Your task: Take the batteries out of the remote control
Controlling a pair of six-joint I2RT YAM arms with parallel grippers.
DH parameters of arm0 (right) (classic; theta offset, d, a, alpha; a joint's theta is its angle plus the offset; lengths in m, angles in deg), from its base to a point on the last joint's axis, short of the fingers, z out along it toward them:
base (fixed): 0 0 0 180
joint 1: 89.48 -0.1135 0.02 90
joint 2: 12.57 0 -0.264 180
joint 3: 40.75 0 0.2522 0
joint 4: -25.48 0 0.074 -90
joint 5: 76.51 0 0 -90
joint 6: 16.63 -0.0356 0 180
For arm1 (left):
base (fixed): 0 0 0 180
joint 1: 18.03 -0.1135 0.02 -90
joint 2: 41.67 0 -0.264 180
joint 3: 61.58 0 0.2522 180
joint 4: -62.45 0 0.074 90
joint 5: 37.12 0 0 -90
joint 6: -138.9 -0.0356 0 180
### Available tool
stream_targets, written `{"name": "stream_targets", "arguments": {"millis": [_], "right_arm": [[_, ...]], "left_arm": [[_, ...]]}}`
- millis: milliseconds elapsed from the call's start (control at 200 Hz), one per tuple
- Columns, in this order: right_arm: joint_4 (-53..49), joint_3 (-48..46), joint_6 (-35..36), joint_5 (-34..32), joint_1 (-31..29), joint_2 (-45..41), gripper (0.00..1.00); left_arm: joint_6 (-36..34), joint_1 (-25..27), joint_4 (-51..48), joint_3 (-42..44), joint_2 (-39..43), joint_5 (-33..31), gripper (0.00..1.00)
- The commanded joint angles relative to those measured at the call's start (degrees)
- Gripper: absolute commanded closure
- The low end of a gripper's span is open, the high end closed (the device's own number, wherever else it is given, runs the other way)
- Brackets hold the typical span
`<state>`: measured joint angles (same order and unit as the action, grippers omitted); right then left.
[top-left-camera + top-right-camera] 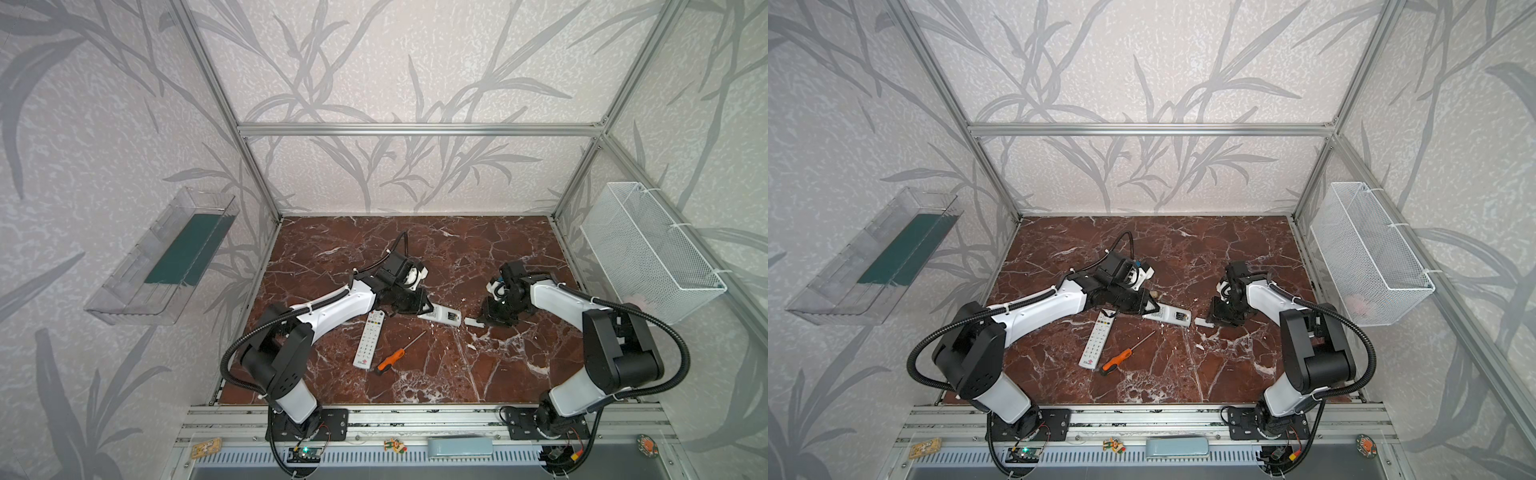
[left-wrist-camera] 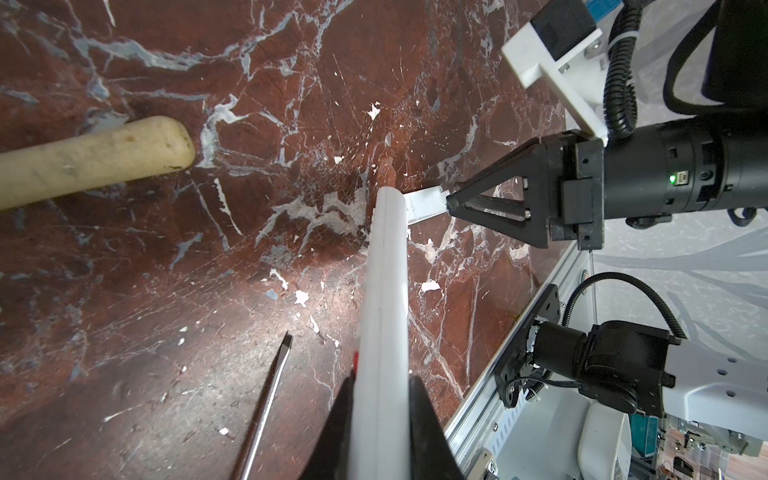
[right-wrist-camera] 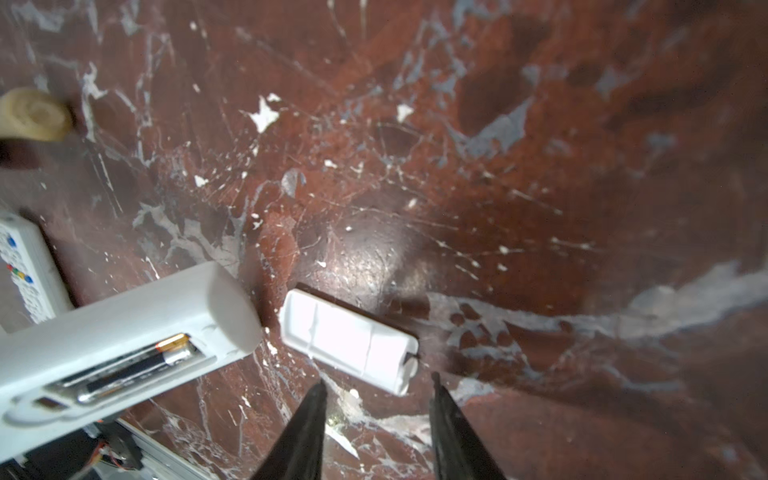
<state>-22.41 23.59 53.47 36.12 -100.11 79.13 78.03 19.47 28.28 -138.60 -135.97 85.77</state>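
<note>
**A:** Which fingers have the remote?

**B:** The left fingers are clenched on the white remote, grasping it by its front and back faces. Its body runs straight out ahead of them, and its free end points toward the right fingers.

**A:** And the batteries?

**B:** The batteries sit in the remote's open compartment, at the end far from the left fingers. The right wrist view shows one dark cell with a shiny end clearly. I cannot tell how many are there.

**A:** Are the right fingers holding anything?

**B:** No, they are released and spread apart with nothing between them. A small white cover lies flat on the worktop just ahead of their tips. It sits between them and the remote's end, a narrow gap off the remote. I cannot tell whether the tips touch it.

**A:** What else is near?

**B:** A second remote lies buttons-up beside the left fingers. An orange-handled screwdriver lies next to it, its blade aimed toward the held remote. On the opposite side of the left fingers lies a pale wooden handle.
</note>
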Motion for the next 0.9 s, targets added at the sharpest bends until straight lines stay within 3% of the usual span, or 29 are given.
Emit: {"name": "stream_targets", "arguments": {"millis": [0, 170, 340, 595, 900], "right_arm": [[-1.0, 0.1, 0.2, -0.3, 0.5, -0.8, 0.38], [-3.5, 0.6, 0.6, -2.4, 1.3, -3.4, 0.14], [-6.8, 2.4, 2.4, -5.4, 1.3, -9.3, 0.0], [-5.8, 1.9, 3.2, -3.2, 1.2, -18.9, 0.01], [-4.0, 1.7, 2.8, 1.6, 1.2, -20.1, 0.01]], "left_arm": [[-0.5, 0.0, -7.7, 3.1, -2.9, -4.6, 1.0], [-0.4, -0.4, -6.7, 3.7, -3.0, -4.0, 0.99], [0.0, -0.8, -5.7, 4.8, -3.3, -3.9, 0.97], [0.3, -1.4, -4.0, 6.1, -4.8, -3.7, 0.9], [0.2, -3.6, -2.2, 7.8, -6.3, -3.2, 0.77]]}}
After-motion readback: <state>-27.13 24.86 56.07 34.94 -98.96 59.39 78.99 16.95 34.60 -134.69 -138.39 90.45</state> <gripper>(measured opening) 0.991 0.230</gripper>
